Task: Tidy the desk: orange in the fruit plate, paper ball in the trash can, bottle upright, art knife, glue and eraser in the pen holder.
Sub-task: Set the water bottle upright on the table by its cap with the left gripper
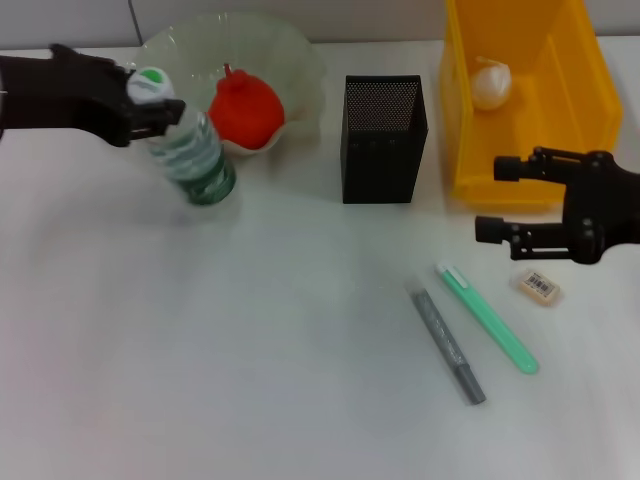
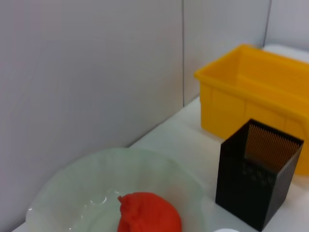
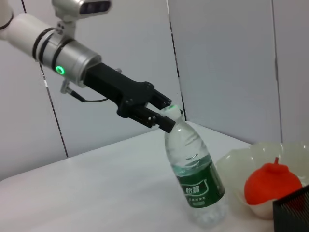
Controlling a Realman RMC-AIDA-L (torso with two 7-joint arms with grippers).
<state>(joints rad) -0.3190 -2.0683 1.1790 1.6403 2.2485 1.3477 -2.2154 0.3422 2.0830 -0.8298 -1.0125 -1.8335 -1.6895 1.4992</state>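
At the far left of the tabletop (image 1: 200,380), your left gripper (image 1: 150,105) has its jaws clenched on the neck of the bottle (image 1: 190,150), just under the green-and-white cap; the bottle stands on its base but tilts, cap leaning toward the arm, and the right wrist view shows the same grip (image 3: 164,116) on the same tilted bottle (image 3: 195,179); just behind it sits the fruit plate (image 1: 300,70), pale green with a wavy rim, and the orange (image 1: 245,112) rests inside it; you see the pen holder (image 1: 383,138) upright to the right of the plate, apart from it; the trash can (image 1: 520,150) stands farther right, with the paper ball (image 1: 491,82) lying in it; your right gripper (image 1: 500,200) hovers in front of the trash can with its jaws released, holding nothing; the eraser (image 1: 536,286) lies on the tabletop just below that gripper; the glue (image 1: 487,317) lies slanted beside it, white tip toward the pen holder; the art knife (image 1: 448,344) lies near the glue, roughly parallel and not touching, its darker end toward you.
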